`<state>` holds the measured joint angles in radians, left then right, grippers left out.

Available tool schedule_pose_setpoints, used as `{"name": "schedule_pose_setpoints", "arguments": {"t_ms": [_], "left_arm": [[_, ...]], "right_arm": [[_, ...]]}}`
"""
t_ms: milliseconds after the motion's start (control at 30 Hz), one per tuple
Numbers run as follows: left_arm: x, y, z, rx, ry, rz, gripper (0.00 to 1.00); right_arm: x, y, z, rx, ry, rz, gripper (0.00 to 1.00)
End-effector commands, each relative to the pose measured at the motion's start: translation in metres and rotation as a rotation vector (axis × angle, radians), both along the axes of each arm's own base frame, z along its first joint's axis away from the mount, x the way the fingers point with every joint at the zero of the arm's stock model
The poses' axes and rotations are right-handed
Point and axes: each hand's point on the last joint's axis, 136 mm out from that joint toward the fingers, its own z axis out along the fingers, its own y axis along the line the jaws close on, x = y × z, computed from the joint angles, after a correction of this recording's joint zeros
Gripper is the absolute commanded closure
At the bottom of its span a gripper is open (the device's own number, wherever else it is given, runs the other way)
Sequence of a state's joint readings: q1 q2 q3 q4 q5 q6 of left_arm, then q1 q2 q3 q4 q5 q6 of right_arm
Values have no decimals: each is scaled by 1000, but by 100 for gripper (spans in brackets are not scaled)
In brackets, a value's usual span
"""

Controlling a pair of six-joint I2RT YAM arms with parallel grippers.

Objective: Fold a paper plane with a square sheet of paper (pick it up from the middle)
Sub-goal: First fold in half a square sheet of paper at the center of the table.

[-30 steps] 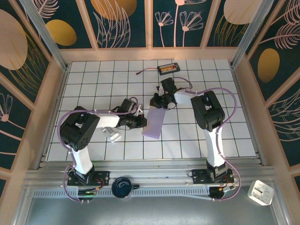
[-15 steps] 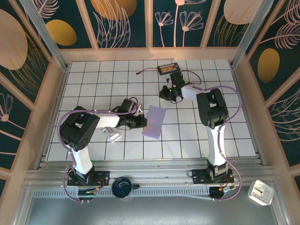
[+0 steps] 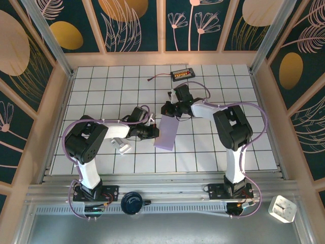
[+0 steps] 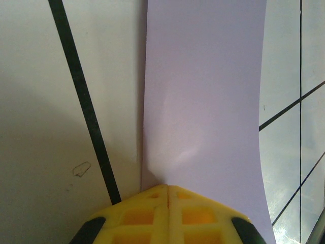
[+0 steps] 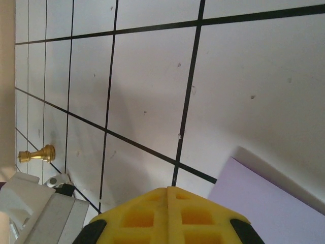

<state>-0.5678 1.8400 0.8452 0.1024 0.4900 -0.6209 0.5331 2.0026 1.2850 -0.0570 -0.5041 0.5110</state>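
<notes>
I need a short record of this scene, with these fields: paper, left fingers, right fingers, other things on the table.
paper: lavender, a narrow rectangle, lying on the tiled table between the arms
left fingers: shut, tips at the paper's left edge; whether they pinch it is not clear
right fingers: shut, beside the paper's far corner, holding nothing
other: silvery block left of the paper; black box with orange parts at the far side

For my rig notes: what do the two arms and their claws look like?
The left arm and right arm have white links, bulky black joints and looping pale purple cables. The left claw and right claw are yellow, moulded in square cells, with black sides.
</notes>
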Motion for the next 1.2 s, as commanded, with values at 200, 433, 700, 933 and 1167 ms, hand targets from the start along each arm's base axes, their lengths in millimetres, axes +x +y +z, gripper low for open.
{"name": "schedule_pose_setpoints", "arguments": {"t_ms": [200,433,700,933,1167], "left_arm": [[-65,65,-72,314,269,32,100],[-50,49,-53,251,236,37,100],[1,7,27,47,77,58,83],[34,-13,44,-56,50,77,89],[47,-16,27,-40,80,74,100]], "right_arm": [[-7,-6,-49,-63,80,-11,100],[-11,-17,-72,-119,105,-18,100],[-21,-26,-88,-156,123,-14,100],[-24,-28,-94,-162,134,-15,100],[-23,-27,-93,-162,132,-15,100]]}}
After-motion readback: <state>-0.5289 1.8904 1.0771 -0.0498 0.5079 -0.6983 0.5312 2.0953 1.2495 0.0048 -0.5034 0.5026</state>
